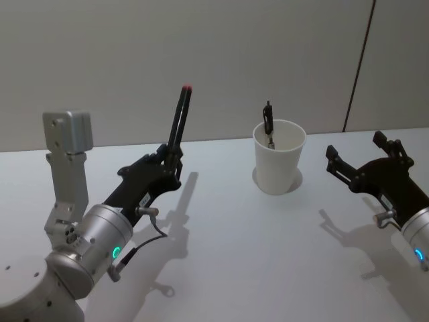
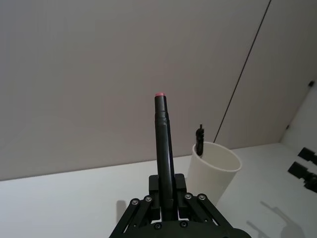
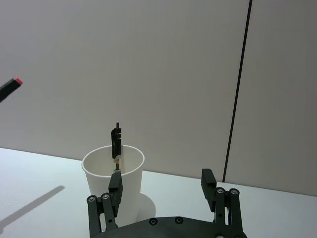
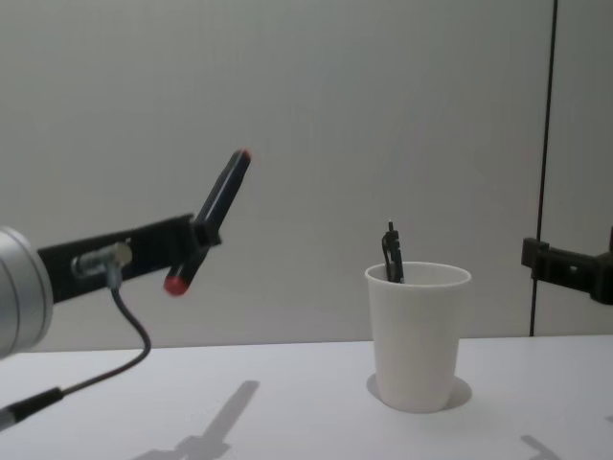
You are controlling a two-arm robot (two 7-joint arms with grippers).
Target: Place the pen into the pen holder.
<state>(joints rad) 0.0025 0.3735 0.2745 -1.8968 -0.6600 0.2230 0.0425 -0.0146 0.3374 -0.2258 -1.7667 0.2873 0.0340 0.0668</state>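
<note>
A black pen [image 1: 179, 121] with red ends is held up in the air, tilted, by my left gripper [image 1: 171, 157], which is shut on its lower part. In the left wrist view the pen [image 2: 163, 144] rises straight out of the gripper [image 2: 167, 186]. The pen holder [image 1: 278, 161], a white paper cup, stands upright on the table to the right of the held pen and apart from it. Another dark pen [image 1: 269, 124] sticks out of the cup. My right gripper [image 1: 356, 146] hovers open and empty to the right of the cup [image 3: 113, 186].
The white table [image 1: 234, 255] stretches in front of the cup and between the two arms. A plain grey wall with a dark vertical seam [image 1: 358, 67] stands behind the table's far edge.
</note>
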